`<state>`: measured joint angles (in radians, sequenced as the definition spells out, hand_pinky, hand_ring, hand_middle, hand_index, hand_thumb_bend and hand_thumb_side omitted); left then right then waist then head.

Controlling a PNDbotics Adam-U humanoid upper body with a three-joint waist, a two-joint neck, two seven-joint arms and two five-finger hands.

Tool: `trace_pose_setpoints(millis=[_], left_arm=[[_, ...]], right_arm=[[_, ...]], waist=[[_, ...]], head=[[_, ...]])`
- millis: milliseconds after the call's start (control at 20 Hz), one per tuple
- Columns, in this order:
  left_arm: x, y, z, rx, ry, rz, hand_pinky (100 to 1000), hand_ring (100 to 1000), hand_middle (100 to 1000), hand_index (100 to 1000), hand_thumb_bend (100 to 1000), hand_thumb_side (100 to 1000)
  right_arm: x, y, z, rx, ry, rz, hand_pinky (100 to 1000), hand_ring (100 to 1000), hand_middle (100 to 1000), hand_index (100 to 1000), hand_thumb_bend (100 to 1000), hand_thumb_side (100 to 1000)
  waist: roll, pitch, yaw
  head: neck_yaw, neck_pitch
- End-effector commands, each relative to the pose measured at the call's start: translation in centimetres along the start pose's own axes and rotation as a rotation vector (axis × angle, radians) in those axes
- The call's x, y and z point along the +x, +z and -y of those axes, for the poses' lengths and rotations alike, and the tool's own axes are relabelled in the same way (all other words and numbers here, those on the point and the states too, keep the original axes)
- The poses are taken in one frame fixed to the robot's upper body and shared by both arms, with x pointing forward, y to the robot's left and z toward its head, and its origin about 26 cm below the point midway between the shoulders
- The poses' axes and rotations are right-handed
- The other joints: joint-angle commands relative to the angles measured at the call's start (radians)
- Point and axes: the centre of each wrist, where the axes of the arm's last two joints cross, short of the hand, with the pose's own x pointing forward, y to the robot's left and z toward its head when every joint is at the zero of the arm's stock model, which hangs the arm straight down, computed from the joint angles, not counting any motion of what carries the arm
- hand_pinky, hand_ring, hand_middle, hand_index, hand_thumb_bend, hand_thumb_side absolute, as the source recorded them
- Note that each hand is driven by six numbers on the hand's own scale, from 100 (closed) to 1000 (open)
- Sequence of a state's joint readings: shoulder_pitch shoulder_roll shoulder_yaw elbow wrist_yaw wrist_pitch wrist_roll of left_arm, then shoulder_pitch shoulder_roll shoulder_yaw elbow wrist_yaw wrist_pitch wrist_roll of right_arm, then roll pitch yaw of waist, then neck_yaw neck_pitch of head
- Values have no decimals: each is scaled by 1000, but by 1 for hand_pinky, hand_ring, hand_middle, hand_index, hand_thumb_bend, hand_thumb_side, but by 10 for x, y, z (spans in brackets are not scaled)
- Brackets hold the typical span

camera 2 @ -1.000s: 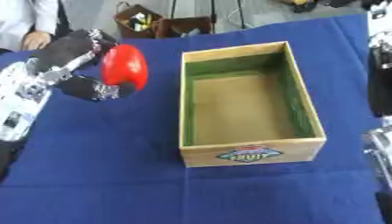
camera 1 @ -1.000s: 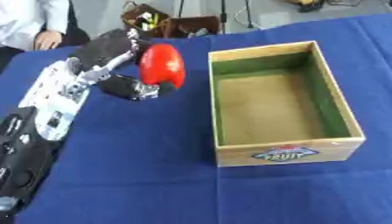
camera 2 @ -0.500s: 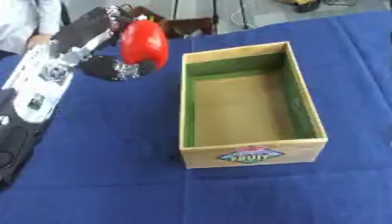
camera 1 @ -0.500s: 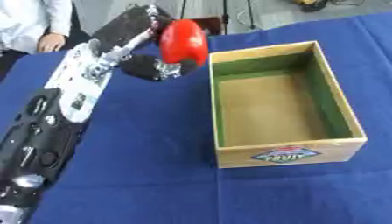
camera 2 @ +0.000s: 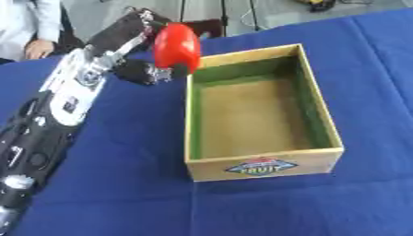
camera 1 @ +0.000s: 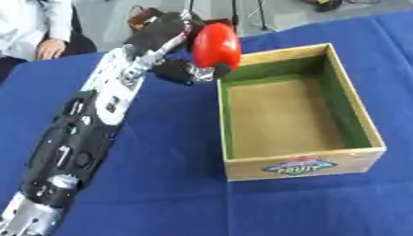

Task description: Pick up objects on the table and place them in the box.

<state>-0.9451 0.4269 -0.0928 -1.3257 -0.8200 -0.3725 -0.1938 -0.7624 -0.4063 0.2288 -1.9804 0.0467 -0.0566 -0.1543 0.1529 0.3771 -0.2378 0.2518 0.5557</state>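
Left hand [camera 1: 181,69] has its fingers curled round the red apple [camera 1: 216,44], which sits at the fingertips right above the far-left corner rim of the wooden fruit box [camera 1: 355,156]. If it lets go here, I reckon the apple clips the rim and rolls off across the blue tablecloth [camera 1: 161,184].

The scene is viewed from above by both eyes of the head camera, angled down and forward over a blue-clothed table [camera 1: 161,193]. A wooden box [camera 1: 300,159] and the left arm's hand [camera 1: 174,69] are shared by both views. In the right eye view the box [camera 2: 262,161] is shifted slightly leftward.
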Motion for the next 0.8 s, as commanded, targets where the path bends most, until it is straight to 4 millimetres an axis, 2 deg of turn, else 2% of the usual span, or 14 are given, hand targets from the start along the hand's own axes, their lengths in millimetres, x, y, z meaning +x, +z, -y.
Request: trace_pose_setpoints(millis=[50, 450, 800], left_arm=[[-1, -7, -11, 30, -20, 39, 253, 383, 343, 586, 343, 924], [-1, -13, -4, 13, 19, 136, 237, 383, 344, 579, 397, 906], [5, -17, 8, -76, 21, 250, 243, 411, 366, 595, 415, 903]], right_arm=[[9, -8, 0, 6, -8, 48, 951, 909, 558, 686, 100, 829], [14, -15, -2, 12, -13, 92, 941, 903, 563, 688, 100, 843], [16, -18, -6, 24, -24, 104, 944, 904, 562, 687, 100, 839]], waist=[[-5, -18, -6], [-3, -15, -21], [-1, -13, -25]], head=[[11, -13], [14, -18], [10, -20]])
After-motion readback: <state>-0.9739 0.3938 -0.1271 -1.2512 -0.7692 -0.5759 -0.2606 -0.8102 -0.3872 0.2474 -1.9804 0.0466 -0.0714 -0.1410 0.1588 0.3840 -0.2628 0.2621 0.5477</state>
